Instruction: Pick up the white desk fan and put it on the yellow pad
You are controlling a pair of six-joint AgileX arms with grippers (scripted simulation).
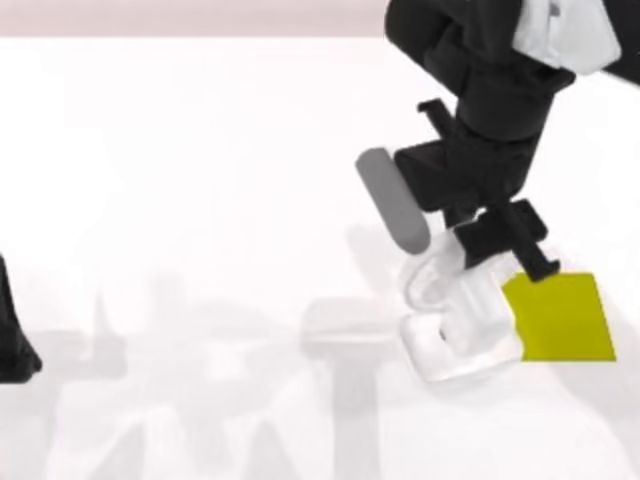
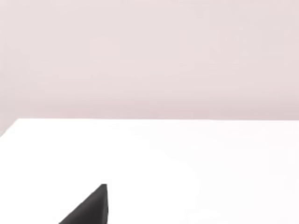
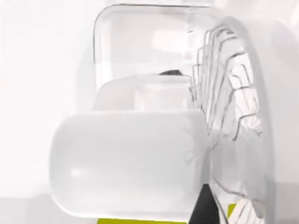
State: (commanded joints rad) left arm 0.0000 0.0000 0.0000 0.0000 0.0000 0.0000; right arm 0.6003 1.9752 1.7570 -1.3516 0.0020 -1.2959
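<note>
Right gripper (image 1: 478,232) pinches the glossy white desk fan with grilled round head (image 1: 455,315) from above, presumably to carry it. Fan base overlaps the left edge of the flat olive-yellow square pad (image 1: 562,318); not yet centred. Left arm is parked at the table's left edge.

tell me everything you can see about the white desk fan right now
The white desk fan is glossy, plastic-looking white: a round wire-grilled head, a short boxy neck and a rounded square base. In the top view it sits at the table's right, its base edge meeting the left edge of the yellow pad, not centred on it. The right hand is directly over its upper part; the actual contact is hidden. The right wrist view shows it close up, with yellow peeking beneath.
</note>
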